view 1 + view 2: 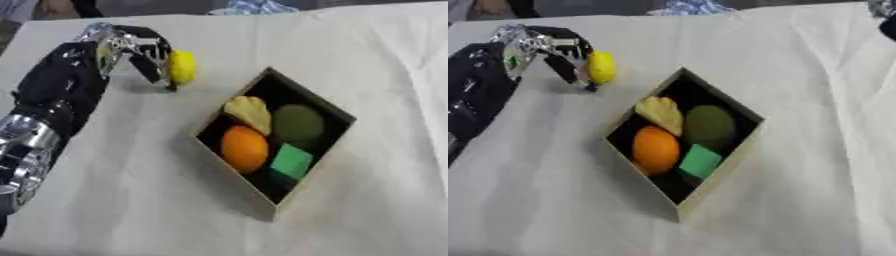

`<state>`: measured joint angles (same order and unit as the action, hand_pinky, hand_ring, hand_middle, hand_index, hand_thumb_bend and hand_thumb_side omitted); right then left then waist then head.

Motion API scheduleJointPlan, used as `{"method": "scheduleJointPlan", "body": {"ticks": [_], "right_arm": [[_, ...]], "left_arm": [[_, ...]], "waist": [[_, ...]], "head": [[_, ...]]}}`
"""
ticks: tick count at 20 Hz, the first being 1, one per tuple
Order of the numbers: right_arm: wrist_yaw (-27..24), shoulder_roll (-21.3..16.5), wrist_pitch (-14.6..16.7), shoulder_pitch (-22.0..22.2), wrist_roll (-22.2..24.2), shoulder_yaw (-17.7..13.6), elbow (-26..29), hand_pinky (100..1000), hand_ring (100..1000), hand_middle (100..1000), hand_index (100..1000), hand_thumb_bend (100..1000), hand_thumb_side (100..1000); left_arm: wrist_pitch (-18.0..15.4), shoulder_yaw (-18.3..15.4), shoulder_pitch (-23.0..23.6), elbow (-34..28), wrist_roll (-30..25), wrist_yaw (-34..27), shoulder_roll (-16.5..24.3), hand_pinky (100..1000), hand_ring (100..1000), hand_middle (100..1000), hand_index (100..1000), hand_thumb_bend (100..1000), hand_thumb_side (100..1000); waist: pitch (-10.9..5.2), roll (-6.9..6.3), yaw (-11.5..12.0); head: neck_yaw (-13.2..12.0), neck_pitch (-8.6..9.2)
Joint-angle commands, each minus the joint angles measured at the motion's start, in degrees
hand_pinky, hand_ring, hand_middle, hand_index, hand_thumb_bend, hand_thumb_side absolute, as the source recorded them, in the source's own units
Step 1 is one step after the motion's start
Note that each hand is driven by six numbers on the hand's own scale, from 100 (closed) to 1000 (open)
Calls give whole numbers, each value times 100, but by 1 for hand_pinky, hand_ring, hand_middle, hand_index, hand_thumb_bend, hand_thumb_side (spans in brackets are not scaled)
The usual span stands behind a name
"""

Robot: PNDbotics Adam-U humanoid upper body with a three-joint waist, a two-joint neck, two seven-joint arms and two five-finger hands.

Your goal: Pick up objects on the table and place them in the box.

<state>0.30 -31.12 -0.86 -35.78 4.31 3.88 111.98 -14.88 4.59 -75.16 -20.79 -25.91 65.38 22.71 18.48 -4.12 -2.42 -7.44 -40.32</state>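
Note:
My left hand [131,47] reaches in from the left, at the upper left of the table. Its fingers curl down around a small yellow fruit [183,66], which shows on the hand's right side, left of and behind the box. The open cardboard box [325,102] lies askew in the middle. Inside it are an orange [244,148], a pale yellow ridged piece [249,112], a dark green round thing [298,122] and a green block [291,161]. A dark part of my right hand [888,25] shows only at the upper right corner.
A white cloth [131,200] covers the table, with creases at the right. Blue and dark things lie past the far edge [254,6]. Bare cloth stretches in front of the box and to its right.

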Motion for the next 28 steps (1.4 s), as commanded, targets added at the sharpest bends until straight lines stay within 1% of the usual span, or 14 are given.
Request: {"method": "scheduleJointPlan", "body": {"ticks": [1,3,6,9,10,12,15,19,24,28], "right_arm": [[-30,-127,-10,-89,-8,-49,104,918,908,674,748,100,427],[-28,-126,-12,-91,-11,-52,102,918,908,674,748,100,424],[1,-131,-8,-91,-16,-54,99,918,908,671,747,100,420],[14,-134,-5,-88,-19,-54,95,918,909,671,747,100,419],[15,-135,-4,-88,-19,-53,94,918,909,670,747,100,419],[16,-136,-3,-80,-18,-53,92,918,909,670,747,100,419],[13,-123,-8,-74,-18,-52,94,918,909,669,746,100,421],[4,-112,-13,-79,-19,-53,102,918,909,668,746,100,419],[-4,-110,-16,-101,-21,-50,108,919,909,668,746,100,420],[-9,-113,-19,-112,-18,-50,108,919,910,667,746,100,421]], "left_arm": [[79,-91,-135,-7,170,9,81,793,776,730,843,507,457],[131,-114,-123,0,258,-19,69,792,772,727,844,518,482],[162,-120,-127,-18,290,-80,64,796,779,745,890,584,545],[204,-129,-160,-90,230,-122,86,799,782,749,894,620,546],[212,-137,-171,-116,192,-147,96,801,785,753,897,618,566],[223,-151,-196,-163,88,-213,123,804,789,758,904,661,552],[231,-166,-219,-238,-25,-304,131,805,792,764,916,695,531],[310,-171,-214,-307,38,-335,95,798,781,752,910,662,539],[592,-185,-194,-289,474,-189,35,779,754,713,867,593,551],[710,-190,-192,-233,646,-106,-9,769,736,688,841,540,522]], "waist": [[-94,29,-9],[-88,31,-15],[-80,36,-19],[-80,35,-17],[-82,34,-15],[-90,29,-7],[-97,23,-6],[-92,28,-28],[-63,32,-62],[-42,31,-71]], "head": [[-13,39],[-12,42],[-12,33],[-15,16],[-15,14],[-10,3],[-10,18],[-26,61],[-64,111],[-91,125]]}}
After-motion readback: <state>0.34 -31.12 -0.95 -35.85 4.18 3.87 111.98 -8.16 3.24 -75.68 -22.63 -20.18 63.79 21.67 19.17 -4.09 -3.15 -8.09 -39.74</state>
